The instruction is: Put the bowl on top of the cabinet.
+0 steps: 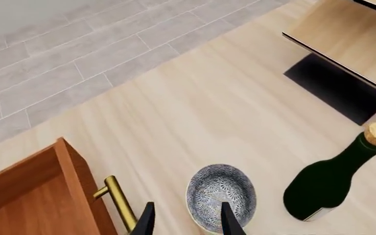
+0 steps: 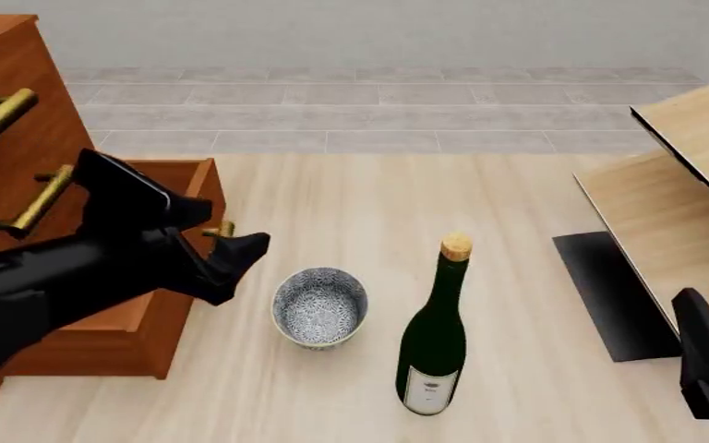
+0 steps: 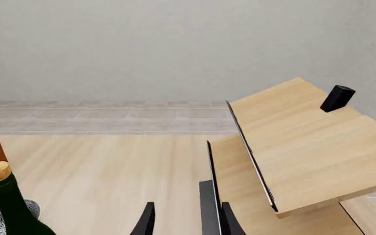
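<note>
Left gripper [image 1: 186, 223]: fingers spread apart, hovering to the left of the bowl.
Right gripper [image 3: 186, 223]: fingers parted, idling.
Bowl [image 2: 318, 305]: sitting upright between cabinet [image 2: 34, 185] and wine bottle [image 2: 434, 343].
Handling: likely rigid, glazed, slippery; pinching one rim wall.

On my front view the pale wood table [image 2: 330, 388] carries the cabinet [image 2: 10, 111] at left, bowl [image 2: 318, 306] and bottle [image 2: 434, 346] centre, and slanted light-wood furniture [image 2: 687, 212] at right, its base seemingly a dark slab.
</note>
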Robot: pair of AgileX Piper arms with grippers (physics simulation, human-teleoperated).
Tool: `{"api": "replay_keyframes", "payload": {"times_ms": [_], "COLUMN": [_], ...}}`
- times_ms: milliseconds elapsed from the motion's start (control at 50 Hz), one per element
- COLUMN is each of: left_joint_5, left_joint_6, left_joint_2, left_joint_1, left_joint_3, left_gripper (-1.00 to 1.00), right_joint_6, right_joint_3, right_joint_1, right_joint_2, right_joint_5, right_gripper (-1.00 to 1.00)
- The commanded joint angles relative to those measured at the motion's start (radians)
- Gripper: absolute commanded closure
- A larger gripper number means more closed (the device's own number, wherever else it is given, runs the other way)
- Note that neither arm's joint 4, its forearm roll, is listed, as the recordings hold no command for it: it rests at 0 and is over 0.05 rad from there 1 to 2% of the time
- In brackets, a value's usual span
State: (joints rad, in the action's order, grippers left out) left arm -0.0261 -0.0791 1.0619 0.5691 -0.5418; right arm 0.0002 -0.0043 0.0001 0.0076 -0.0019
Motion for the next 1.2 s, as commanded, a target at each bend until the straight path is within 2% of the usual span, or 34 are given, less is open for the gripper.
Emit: {"api": "replay_keyframes", "payload": {"times_ms": [20, 360, 580, 720, 1200], "left_joint_5": [-0.020, -0.069, -0.121, -0.183, -0.233], "left_joint_6": [0.001, -0.004, 0.007, -0.016, -0.030], "left_joint_2": [0.062, 0.155, 0.240, 0.296, 0.367], "left_joint_1": [0.025, 0.055, 0.033, 0.007, 0.016], "left_joint_3": [-0.011, -0.018, -0.031, -0.024, -0.020], "left_gripper": [-1.00, -1.00, -1.00, -1.00, -1.00], "right_joint_6": [0.000, 0.000, 0.000, 0.000, 0.000], "right_joint_3": [0.000, 0.000, 0.000, 0.000, 0.000], "right_joint_1": [0.000, 0.000, 0.000, 0.000, 0.000], "right_joint_2": [0.000, 0.000, 0.000, 0.000, 0.000], "right_joint_5": [0.000, 0.000, 0.000, 0.000, 0.000], "right_gripper": [-1.00, -1.00, -1.00, -1.00, -1.00]}}
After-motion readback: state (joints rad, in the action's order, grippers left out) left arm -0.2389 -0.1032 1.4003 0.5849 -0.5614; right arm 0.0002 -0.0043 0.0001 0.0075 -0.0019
